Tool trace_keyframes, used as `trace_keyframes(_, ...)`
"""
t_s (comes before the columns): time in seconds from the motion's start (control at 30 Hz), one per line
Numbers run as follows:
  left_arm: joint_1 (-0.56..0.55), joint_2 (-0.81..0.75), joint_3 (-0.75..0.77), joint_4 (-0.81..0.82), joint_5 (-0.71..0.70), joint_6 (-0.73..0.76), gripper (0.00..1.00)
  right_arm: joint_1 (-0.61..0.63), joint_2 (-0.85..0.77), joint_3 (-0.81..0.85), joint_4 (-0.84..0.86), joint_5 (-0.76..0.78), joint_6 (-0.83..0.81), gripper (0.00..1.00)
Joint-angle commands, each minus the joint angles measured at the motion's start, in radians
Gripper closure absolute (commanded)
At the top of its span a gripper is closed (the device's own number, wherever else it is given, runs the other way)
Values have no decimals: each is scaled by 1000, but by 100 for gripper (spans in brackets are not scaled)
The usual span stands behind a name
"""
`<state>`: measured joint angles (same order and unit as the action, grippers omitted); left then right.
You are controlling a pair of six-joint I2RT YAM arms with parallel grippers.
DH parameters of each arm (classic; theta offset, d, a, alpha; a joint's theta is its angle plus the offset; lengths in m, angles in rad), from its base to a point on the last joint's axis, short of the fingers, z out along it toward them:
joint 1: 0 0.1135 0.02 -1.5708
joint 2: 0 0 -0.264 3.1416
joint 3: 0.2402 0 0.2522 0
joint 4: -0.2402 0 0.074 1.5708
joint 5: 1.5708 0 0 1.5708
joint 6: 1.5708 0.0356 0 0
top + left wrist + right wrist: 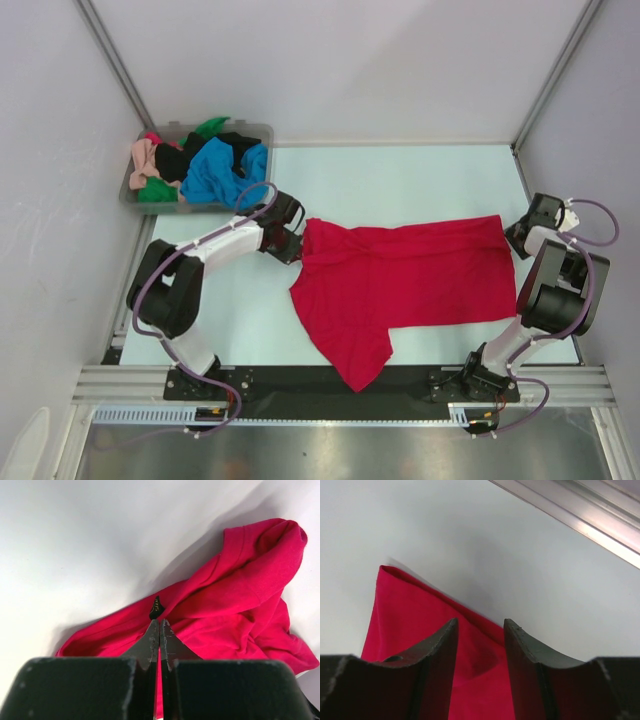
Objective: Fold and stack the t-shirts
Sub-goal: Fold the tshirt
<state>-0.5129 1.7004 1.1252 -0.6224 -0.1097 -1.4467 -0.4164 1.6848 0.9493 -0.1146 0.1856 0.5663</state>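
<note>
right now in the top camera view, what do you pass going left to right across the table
clear grey bin holding loose t-shirts → left gripper → red t-shirt → right gripper

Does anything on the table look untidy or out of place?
Yes. The red t-shirt is not flat: its left end is bunched at the left gripper, and one sleeve reaches past the near edge of the table.
</note>
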Motion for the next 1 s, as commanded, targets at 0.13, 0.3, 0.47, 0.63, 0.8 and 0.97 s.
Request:
trace_keyframes(0.13,5,-56,5,10,-24,19,100,-5,-36,-18,-26,-15,47,54)
trace_keyframes(0.3,5,-59,5,10,-31,22,100,-7,-25,-24,3,-14,66,58)
trace_keyframes(0.47,8,-56,18,10,-30,29,100,-7,-8,-21,7,-38,93,70)
trace_keyframes(0.63,13,-51,48,12,-31,67,100,-7,-22,-6,-11,-12,78,100)
trace_keyframes(0.8,13,-70,200,-16,-132,189,100,-7,-50,72,-49,14,17,100)
trace_keyframes(0.97,20,-100,304,-17,-226,279,100,-7,-66,149,-48,18,-34,100)
